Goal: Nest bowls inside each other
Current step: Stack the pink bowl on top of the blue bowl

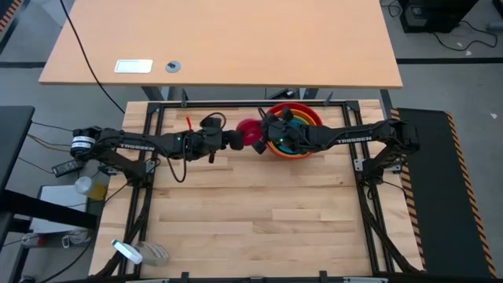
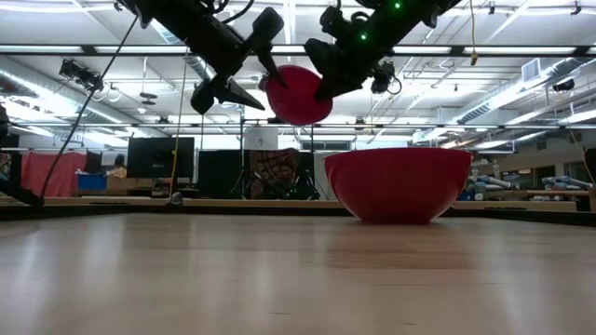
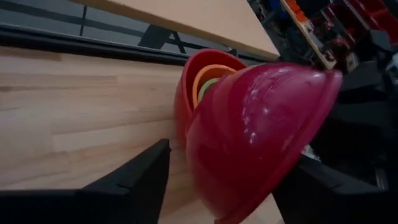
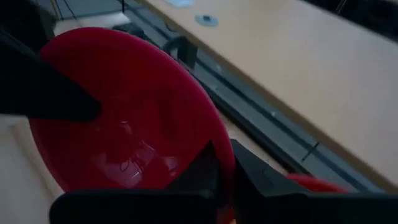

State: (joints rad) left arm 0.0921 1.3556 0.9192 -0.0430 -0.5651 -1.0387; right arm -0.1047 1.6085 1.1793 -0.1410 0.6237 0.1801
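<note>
1. The small magenta-pink bowl (image 2: 298, 94) hangs in the air above the bench (image 1: 259, 212), tipped on its side, just beside the nested stack and between the two grippers.
2. In the right wrist view, the magenta-pink bowl's hollow inside faces the camera and its rim passes between that arm's two dark fingers (image 4: 205, 171), which are pinched together on it.
3. The right gripper (image 2: 321, 82) is thus clenched on the rim of the magenta-pink bowl and carries it clear of the bench.
4. In the left wrist view, the magenta-pink bowl's rounded outer wall fills the space between that arm's fingers (image 3: 140, 180), which stand wide apart on either side with a gap on the nearer side.
5. The left gripper (image 2: 244, 82) is spread and released; in the low view, one finger tip lies close against the bowl's side and the other points away below it.
6. The red bowl (image 1: 295, 126) sits upright on the bench near its far edge, under the right arm's wrist.
7. Inside it are the orange bowl (image 3: 208, 73), then the yellow-green bowl (image 3: 208, 86), each set within the next larger.
8. A blue bowl rim (image 1: 302, 124) shows at the centre of the stack in the high view.
9. Beyond the bench stands a lighter wooden table (image 1: 236, 39) carrying a white card (image 1: 133, 66) and a small grey disc (image 1: 173, 67).
</note>
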